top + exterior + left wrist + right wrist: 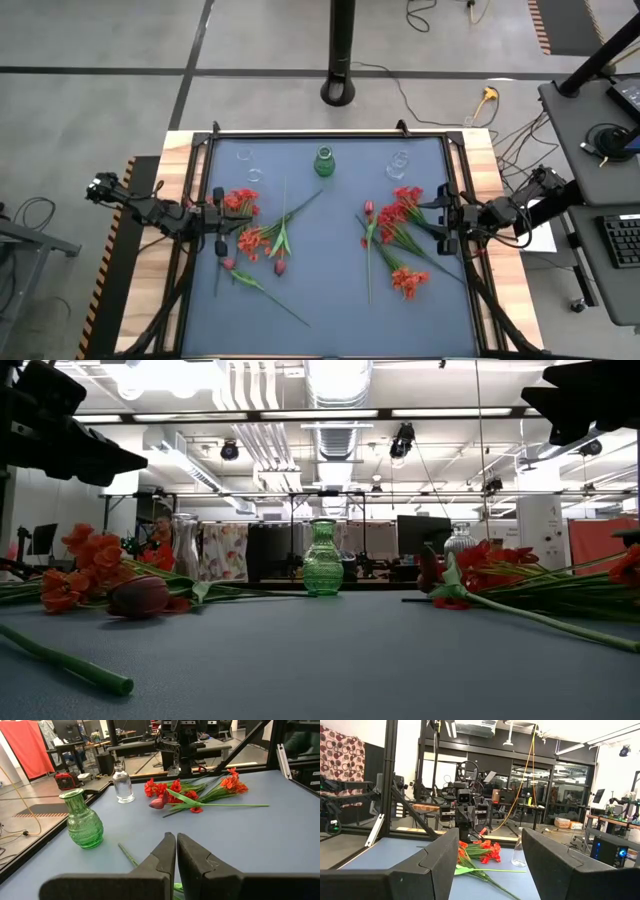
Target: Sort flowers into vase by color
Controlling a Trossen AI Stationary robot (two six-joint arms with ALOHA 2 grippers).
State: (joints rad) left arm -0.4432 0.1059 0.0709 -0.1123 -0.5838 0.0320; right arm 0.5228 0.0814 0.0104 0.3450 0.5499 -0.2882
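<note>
My left pincer (219, 220): pressed together, empty, at the counter's (330, 300) left edge.
My right pincer (443, 217): spread apart, empty, right edge.
Flowers (262, 236): lying in two heaps either side of the green vase (324, 161).

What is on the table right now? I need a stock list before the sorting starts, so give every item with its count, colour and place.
green vase: one, green glass, upright at the far middle of the table.
clear vases: at least two, colourless glass, far edge, one on each side of the green vase; the left one is faint.
left flowers: one loose pile, red-orange blooms and dark maroon buds on green stems, lying flat on the left half.
right flowers: one loose pile, red blooms on green stems, lying flat on the right half.
table: one, blue-grey top.
left gripper: shut, empty, at the left edge.
right gripper: open, empty, at the right edge.
</note>
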